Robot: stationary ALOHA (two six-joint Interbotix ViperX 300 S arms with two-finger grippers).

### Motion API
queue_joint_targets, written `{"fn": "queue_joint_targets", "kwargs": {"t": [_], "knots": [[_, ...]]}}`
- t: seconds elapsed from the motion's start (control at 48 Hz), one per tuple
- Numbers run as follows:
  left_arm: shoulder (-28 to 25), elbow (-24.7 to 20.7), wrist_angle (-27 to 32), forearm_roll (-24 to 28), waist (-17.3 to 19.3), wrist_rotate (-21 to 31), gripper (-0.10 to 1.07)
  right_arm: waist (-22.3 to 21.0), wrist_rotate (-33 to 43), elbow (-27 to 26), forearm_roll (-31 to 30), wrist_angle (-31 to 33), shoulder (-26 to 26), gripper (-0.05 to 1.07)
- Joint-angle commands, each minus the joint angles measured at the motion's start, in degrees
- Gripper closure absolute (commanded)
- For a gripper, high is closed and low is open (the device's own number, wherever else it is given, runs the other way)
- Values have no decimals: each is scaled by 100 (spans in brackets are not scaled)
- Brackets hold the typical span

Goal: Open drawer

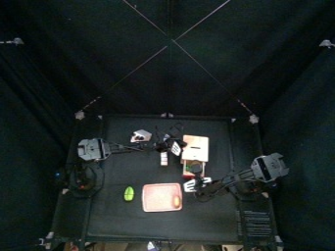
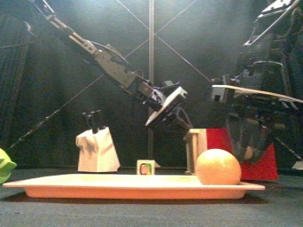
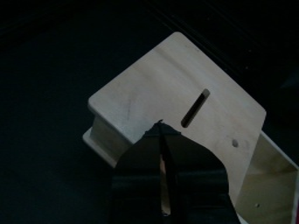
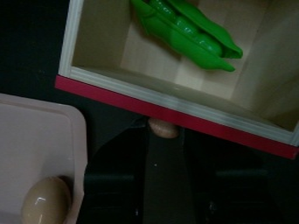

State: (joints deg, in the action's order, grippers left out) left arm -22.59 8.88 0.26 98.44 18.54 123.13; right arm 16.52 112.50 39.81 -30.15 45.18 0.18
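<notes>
The drawer (image 4: 176,70) stands pulled out of its wooden box (image 1: 197,147), which sits a little right of the table's (image 1: 105,211) middle, toward the far side. The right wrist view looks down into the open drawer: pale wood walls, a red front edge (image 4: 176,115) with a small knob (image 4: 163,129) on it, and a green vegetable (image 4: 187,35) lying inside. The right gripper (image 1: 199,183) hangs just in front of that red edge on the near side, its jaws spread apart with the knob between their tips and nothing visibly held. The left gripper (image 2: 166,106) reaches in from the left and hangs tilted at the box's left side, close over its top panel, which has a dark slot (image 3: 197,106); this gripper is nearly closed. A pink tray (image 2: 106,188) lies near the front edge, just beside the drawer's red front, with an egg (image 2: 217,167) at its right end. A white object (image 2: 97,151) stands far left of the box, and a small green thing (image 1: 128,193) lies left of the tray.
</notes>
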Motion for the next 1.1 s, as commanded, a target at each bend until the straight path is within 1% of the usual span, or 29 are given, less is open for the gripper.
{"fn": "queue_joint_targets", "kwargs": {"t": [0.0, 0.458, 0.729, 0.833, 1.0, 1.083], "knots": [[18, 9, -18, -9, 18, -9, 68, 176, 0, -114, 88, -35, -53, 62], [18, 9, -18, -53, 18, -9, 68, 264, -18, -413, 105, 211, 53, 62], [18, 9, -18, -53, 0, -9, 68, 220, 9, -360, 62, 334, 97, 60], [18, 9, -9, -53, 0, -9, 68, 220, 18, -360, 53, 325, 132, 54], [26, 9, -18, -53, -9, -9, 68, 229, -35, -422, 44, 334, 167, 36], [44, 9, -18, -53, -18, -9, 68, 255, -44, -457, 44, 352, 149, 28]]}}
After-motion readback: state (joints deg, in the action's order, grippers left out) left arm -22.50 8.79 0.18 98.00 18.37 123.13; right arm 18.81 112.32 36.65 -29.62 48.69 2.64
